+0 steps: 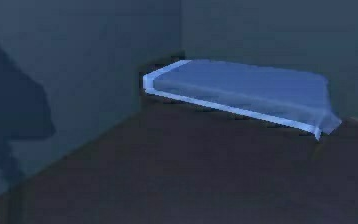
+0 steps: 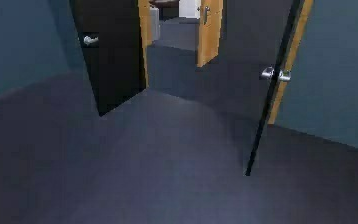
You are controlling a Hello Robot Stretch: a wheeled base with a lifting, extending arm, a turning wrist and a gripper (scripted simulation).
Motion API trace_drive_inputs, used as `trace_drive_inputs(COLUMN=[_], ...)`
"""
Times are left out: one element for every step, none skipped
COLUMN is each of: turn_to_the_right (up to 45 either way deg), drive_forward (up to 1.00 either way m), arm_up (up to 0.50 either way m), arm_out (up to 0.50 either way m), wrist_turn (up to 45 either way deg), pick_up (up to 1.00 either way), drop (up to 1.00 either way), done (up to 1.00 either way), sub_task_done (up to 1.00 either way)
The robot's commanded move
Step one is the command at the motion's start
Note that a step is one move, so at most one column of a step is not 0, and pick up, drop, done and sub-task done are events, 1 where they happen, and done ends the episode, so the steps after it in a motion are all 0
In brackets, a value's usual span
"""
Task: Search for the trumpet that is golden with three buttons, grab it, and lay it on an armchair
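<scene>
Dark floor runs to a blue-covered bed in the far corner, a dark door stands open beside a wood-framed doorway, and end effector state and trumpet location cannot be determined.

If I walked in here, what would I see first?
A bed with a blue cover sits in the far corner, in the middle of the forward view. In the arm side view, the dark left door and the thin right door stand open, each with a silver handle.

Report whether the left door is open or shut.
Open: the door stands swung clear of its wooden frame, leaving the doorway unblocked.
</scene>
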Motion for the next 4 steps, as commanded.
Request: trace_drive_inputs(turn_to_the_right=[-45.0,-39.0,-3.0,0.0], drive_forward=[0.0,0.0,0.0,0.3], arm_up=[0.0,0.0,0.0,0.0], arm_out=[0.0,0.0,0.0,0.0], wrist_turn=[0.0,0.0,0.0,0.0], pick_up=[0.0,0.0,0.0,0.0], drop=[0.0,0.0,0.0,0.0], done=[0.0,0.0,0.0,0.0], sub_task_done=[0.0,0.0,0.0,0.0])
